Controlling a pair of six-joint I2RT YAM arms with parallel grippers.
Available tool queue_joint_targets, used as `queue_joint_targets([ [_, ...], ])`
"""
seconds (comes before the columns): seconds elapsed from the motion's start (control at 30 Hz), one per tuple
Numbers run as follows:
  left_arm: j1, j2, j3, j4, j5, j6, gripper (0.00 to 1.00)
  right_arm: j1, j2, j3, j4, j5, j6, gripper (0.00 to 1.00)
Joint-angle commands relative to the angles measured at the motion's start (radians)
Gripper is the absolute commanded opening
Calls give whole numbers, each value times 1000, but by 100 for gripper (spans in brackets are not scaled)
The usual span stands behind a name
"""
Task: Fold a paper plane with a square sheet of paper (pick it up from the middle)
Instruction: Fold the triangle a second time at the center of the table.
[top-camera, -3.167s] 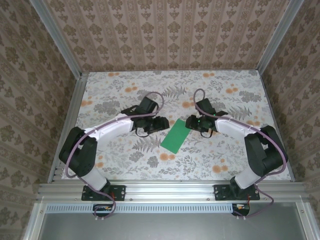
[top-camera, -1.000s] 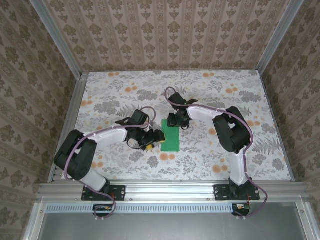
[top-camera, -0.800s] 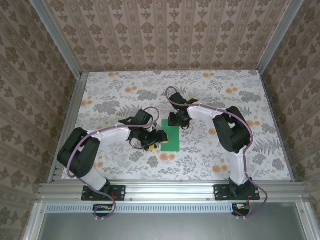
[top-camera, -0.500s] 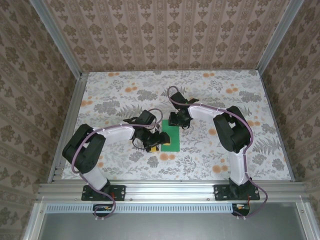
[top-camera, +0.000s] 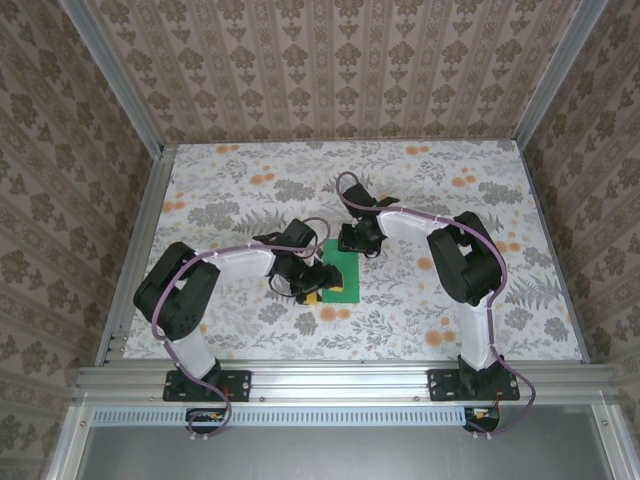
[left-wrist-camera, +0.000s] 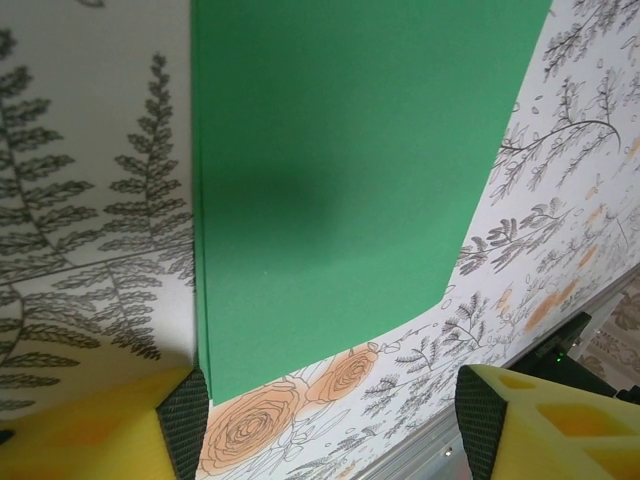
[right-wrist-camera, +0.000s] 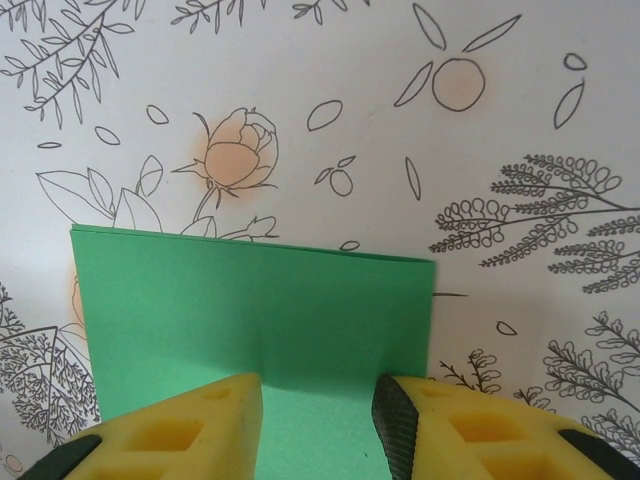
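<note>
Paper plane (top-camera: 344, 268): lying flat mid-surface (top-camera: 230, 180), reading as a matte green folded rectangle. Seeing the layout from overhead: both arms pointing in at it, left pincer (top-camera: 318, 286) overlapping near-left edge, right pincer (top-camera: 358, 242) sitting at far edge, each blocking part of the paper. Getting a doubled layer along one long edge from left wrist; standing partly open there, yellow fingers (left-wrist-camera: 545, 430) with black pads straddling a corner, clamping nothing. Getting a faint crease and straight far edge from right wrist; sitting partly open over paper, gripping nothing, contact unclear. Noting floral print all around, aluminium rail (top-camera: 340, 380) along near side.
</note>
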Motion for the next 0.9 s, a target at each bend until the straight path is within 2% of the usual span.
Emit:
queue_joint_targets([
  [0.0,-7,15,25,-17,20,2,68,-7,95,-55,8,9,12,41],
  [0.37,-9,30,37,-65,-16,12,71,-7,98,-55,6,10,14,40],
  [0.87,-19,35,56,-40,6,33,68,-7,100,-60,9,7,14,40],
])
